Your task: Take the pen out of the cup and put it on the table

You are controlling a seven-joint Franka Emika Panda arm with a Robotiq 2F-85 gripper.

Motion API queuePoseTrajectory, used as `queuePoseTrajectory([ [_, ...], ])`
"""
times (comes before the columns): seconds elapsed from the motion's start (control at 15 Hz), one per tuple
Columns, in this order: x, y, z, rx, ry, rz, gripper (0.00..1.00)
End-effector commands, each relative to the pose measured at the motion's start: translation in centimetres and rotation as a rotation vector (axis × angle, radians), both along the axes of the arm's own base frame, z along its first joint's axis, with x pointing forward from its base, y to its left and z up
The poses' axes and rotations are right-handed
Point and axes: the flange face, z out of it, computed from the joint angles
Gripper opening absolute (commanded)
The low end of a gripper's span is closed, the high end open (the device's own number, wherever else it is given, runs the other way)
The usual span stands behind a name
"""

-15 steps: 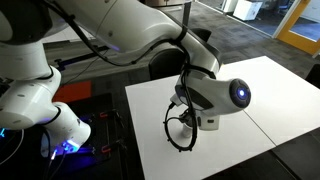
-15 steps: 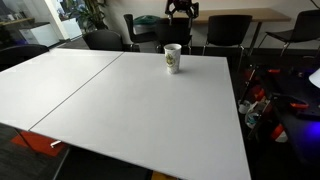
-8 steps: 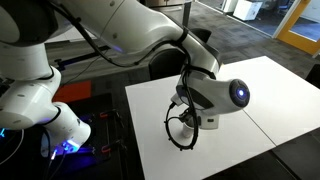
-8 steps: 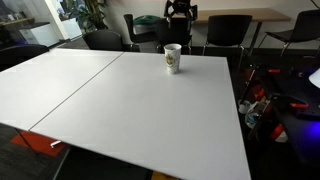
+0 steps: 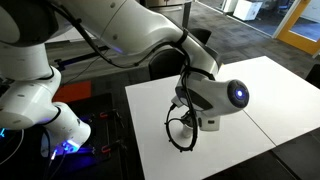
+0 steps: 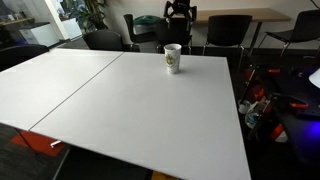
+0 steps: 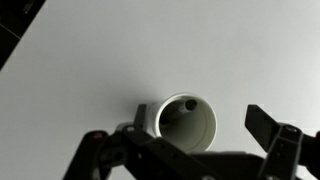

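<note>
**Cup** (image 6: 173, 59): small, pale and cylindrical, with a faint marking on its side. It stands upright on the table, close to the far edge in an exterior view. The wrist view (image 7: 185, 122) shows it from above, with a white rim and a pale inside. In an exterior view the arm partly hides it.

**Pen** (image 7: 170, 118): a thin dark streak inside the cup, slanting from the rim towards the bottom. It is too small to make out in either exterior view.

**Table** (image 6: 120, 110): a white, flat top that carries the cup. Its thin dark seam (image 6: 80, 92) runs diagonally, well apart from the cup. A white corner section (image 5: 285, 95) shows beside the arm in an exterior view.

**Gripper** (image 7: 173, 125): directly above the cup and apart from it.
- The fingers (image 7: 272, 135) are spread wide, one on each side of the cup, clear of the rim and holding nothing.
- In an exterior view it is a dark shape (image 6: 180, 10) at the top edge, straight above the cup with a gap between them.

**Arm** (image 5: 130, 30): white links reaching over the table.
- The wrist housing carries a blue-lit ring (image 5: 240, 93).
- A black cable loop (image 5: 180, 130) hangs below the wrist.

**Chairs** (image 6: 228, 30): dark, lined up beyond the cup, past the table's far edge.
</note>
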Motion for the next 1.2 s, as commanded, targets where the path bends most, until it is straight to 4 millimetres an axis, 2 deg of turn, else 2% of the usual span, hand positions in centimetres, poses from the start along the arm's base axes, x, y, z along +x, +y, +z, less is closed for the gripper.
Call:
queuePoseTrajectory([
  [0.0,-0.6,-0.4,0.2,-0.035,-0.009,-0.079,1.00],
  [0.4,-0.9,-1.4,-1.0,-0.050,0.010,-0.170,1.00],
  [0.53,-1.1,-1.6,-1.2,-0.045,0.018,-0.187,0.88],
  [0.6,-1.3,-1.8,-1.4,-0.042,0.023,-0.193,0.78],
  [0.67,-1.3,-1.9,-1.5,-0.040,0.026,-0.197,0.74],
  [0.73,-1.3,-2.0,-1.7,-0.039,0.032,-0.200,0.61],
  [0.8,-1.2,-1.9,-1.9,-0.038,0.037,-0.204,0.55],
  [1.0,-0.8,-1.7,-2.7,-0.039,0.034,-0.217,0.41],
  [1.13,-0.4,-1.4,-3.4,-0.042,0.026,-0.231,0.37],
])
